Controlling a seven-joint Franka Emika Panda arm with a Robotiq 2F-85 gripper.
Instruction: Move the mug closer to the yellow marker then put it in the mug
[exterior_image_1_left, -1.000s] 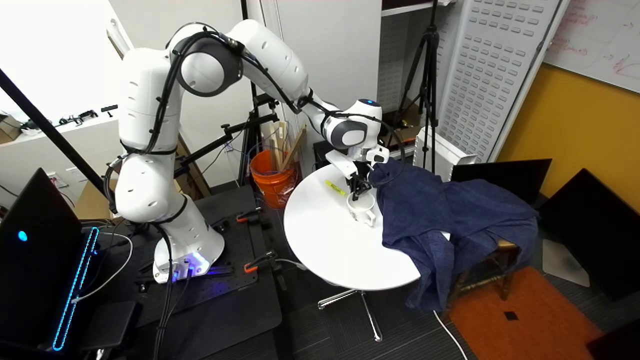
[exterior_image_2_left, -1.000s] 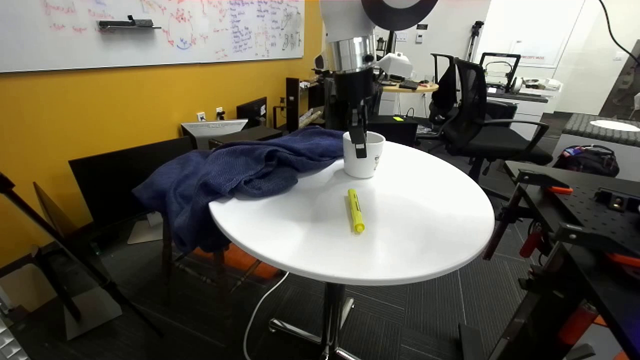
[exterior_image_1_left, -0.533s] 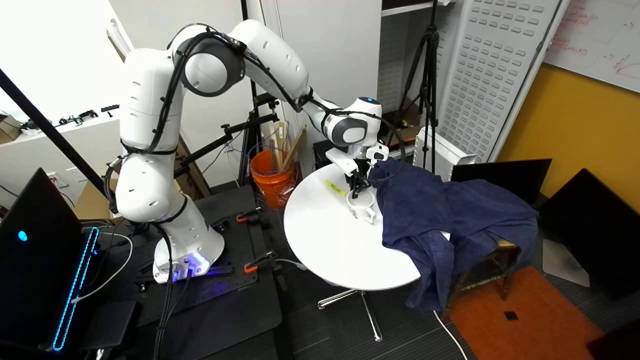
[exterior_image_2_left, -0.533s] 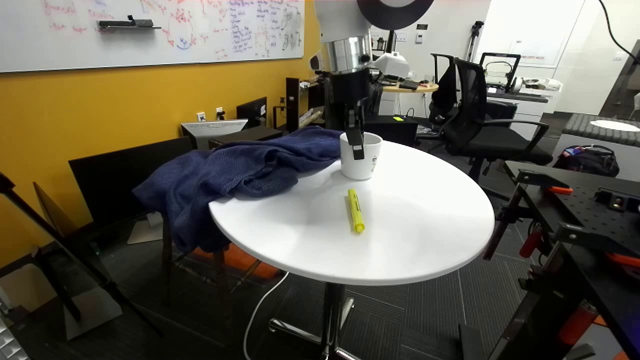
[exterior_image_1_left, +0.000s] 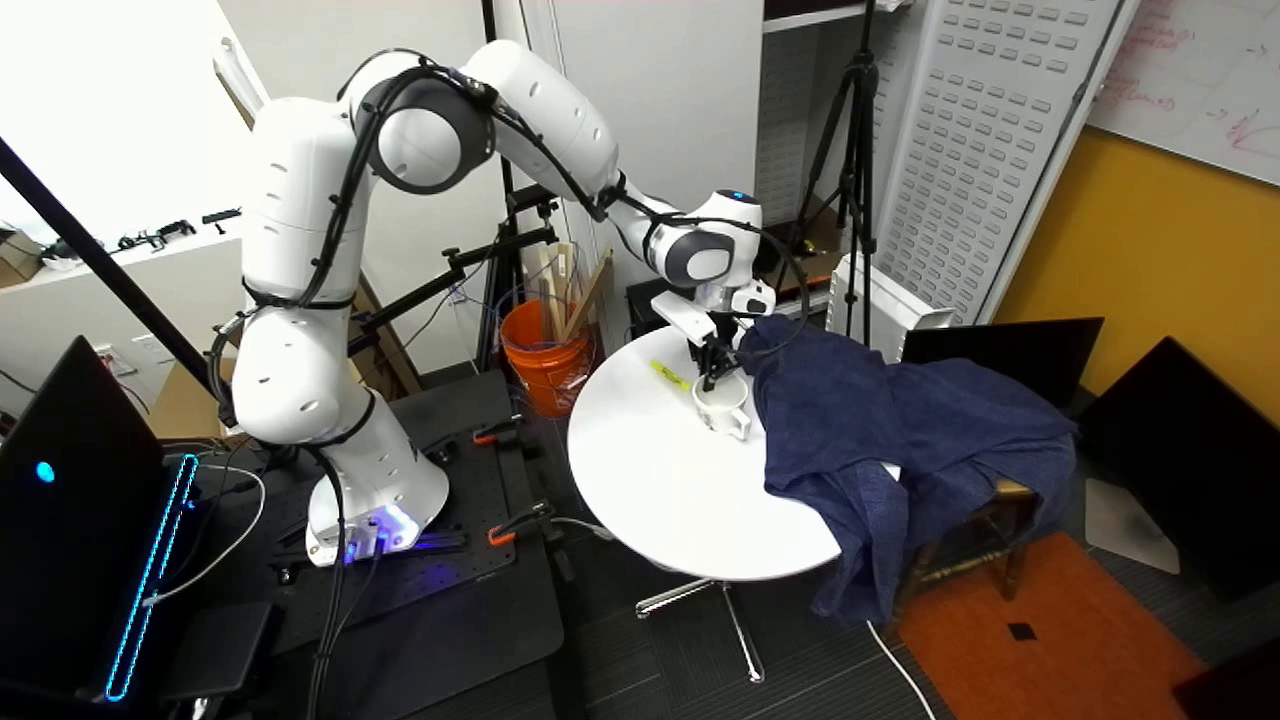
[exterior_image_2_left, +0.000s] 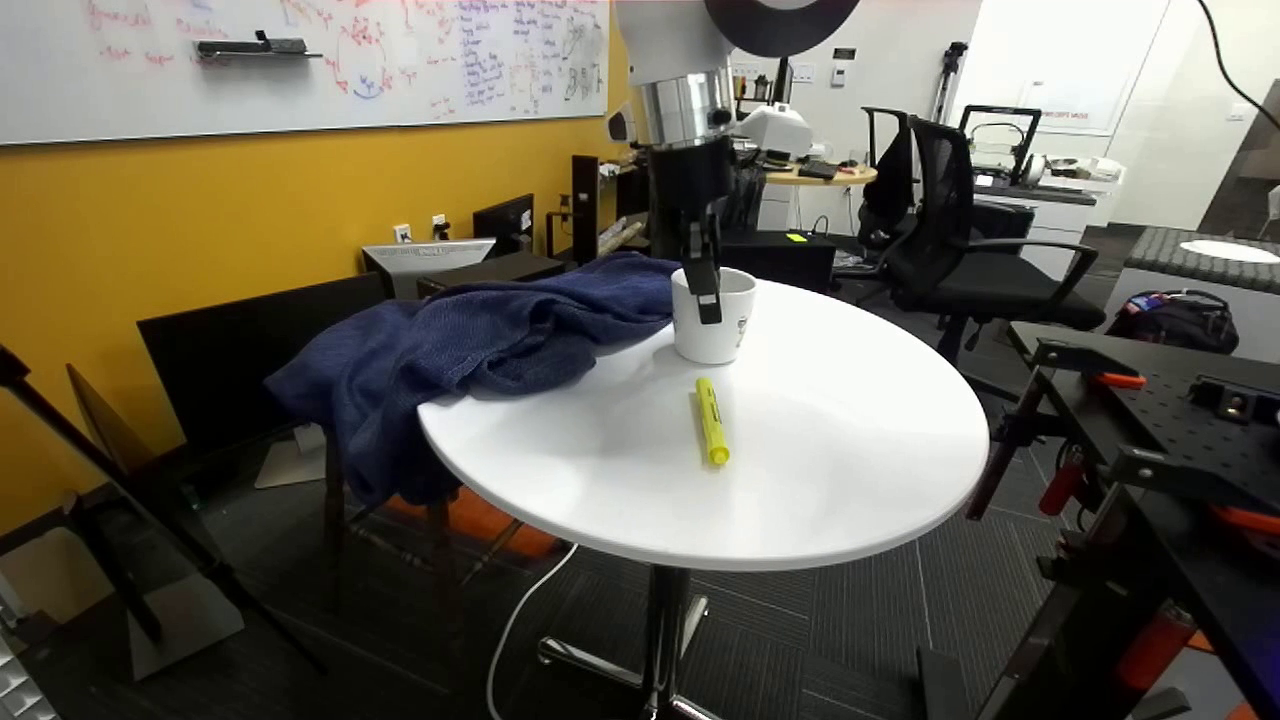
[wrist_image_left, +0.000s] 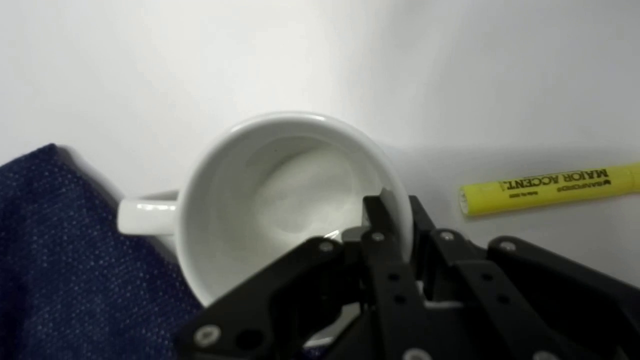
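The pale white mug stands upright at the table's edge by the blue cloth in both exterior views. In the wrist view I look into the mug, its handle on the left. My gripper is shut on the mug's rim, one finger inside and one outside, on the side facing the marker. The gripper also shows in both exterior views. I cannot tell whether the mug touches the table. The yellow marker lies flat, a short gap from the mug, also in both exterior views.
The white round table carries the mug and marker; its edge curves around them. A dark blue cloth drapes over the table's side close to the mug, also in the wrist view. An orange bucket stands on the floor beyond.
My gripper and the mug have moved together a little toward the cloth side and slightly nearer the marker. The marker and cloth have not moved.
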